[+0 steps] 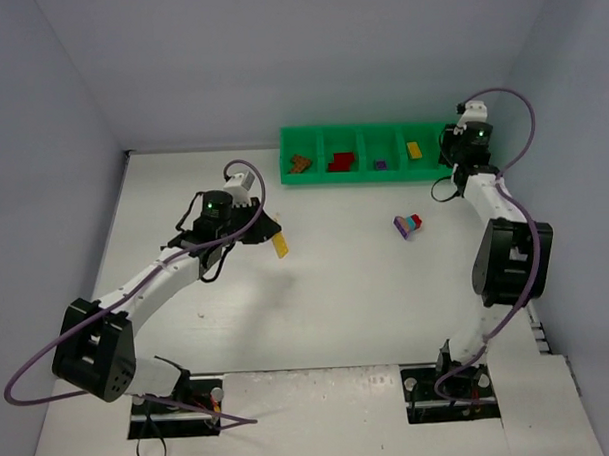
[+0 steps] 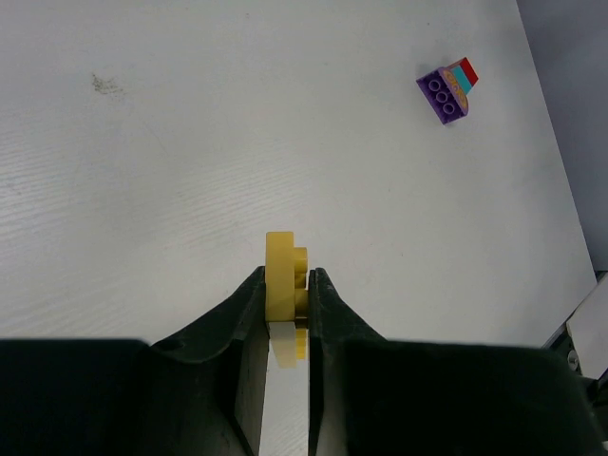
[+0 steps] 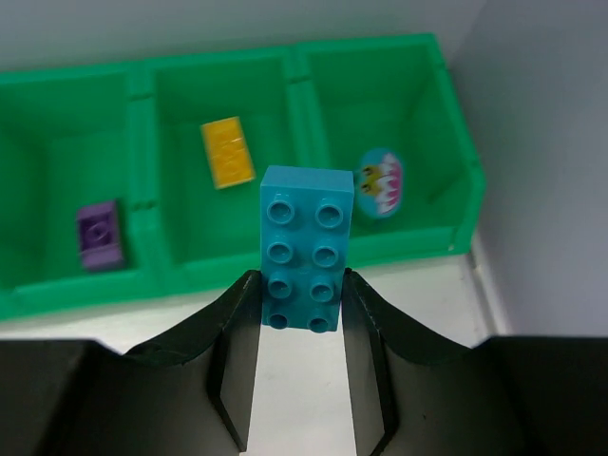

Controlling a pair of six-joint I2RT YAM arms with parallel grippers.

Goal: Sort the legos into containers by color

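We list:
- One white tabletop (image 1: 337,307), matte and faintly grained.
- One small dark smudge (image 2: 106,85) on its surface.
- Pale grey-blue walls (image 1: 279,59) at left, back and right.
- One round sticker (image 3: 379,183), light blue with a pink-and-yellow picture too blurred to make out.

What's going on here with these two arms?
Two arms are sorting toy bricks by colour. The left claw grips a yellow brick; the right claw holds a light blue brick by the green tray. Brown, red, purple and yellow bricks already lie in separate compartments. A mixed stack waits on the table.
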